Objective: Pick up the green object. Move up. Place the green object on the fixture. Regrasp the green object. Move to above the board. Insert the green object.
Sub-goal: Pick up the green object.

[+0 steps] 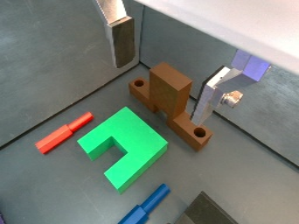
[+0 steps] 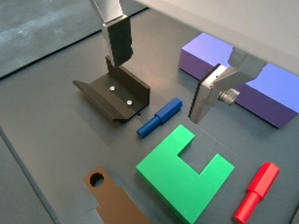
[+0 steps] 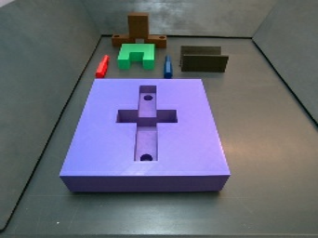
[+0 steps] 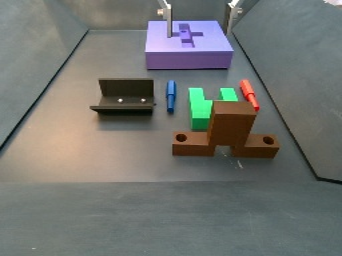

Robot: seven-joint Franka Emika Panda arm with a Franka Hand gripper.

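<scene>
The green object point(image 1: 122, 147) point(image 2: 181, 171) is a bright U-shaped block lying flat on the floor, between a red bar and a blue peg in both side views point(image 3: 137, 54) point(image 4: 201, 105). The gripper point(image 1: 160, 92) point(image 2: 160, 87) hangs open well above the floor with nothing between its silver fingers point(image 1: 121, 39). In a side view the gripper point(image 4: 201, 10) shows at the top edge, over the board's far end. The fixture point(image 2: 114, 94) point(image 3: 204, 59) point(image 4: 124, 97) is a dark bracket with nothing on it. The purple board point(image 3: 187, 130) point(image 4: 167, 55) has a cross-shaped recess.
A brown upside-down-T-shaped block point(image 1: 172, 101) point(image 4: 227, 130) stands near the green object. A thin red bar point(image 1: 65, 133) point(image 3: 102, 66) lies on one side of it and a blue peg point(image 2: 160, 116) point(image 3: 168, 65) on the other. Grey walls enclose the floor.
</scene>
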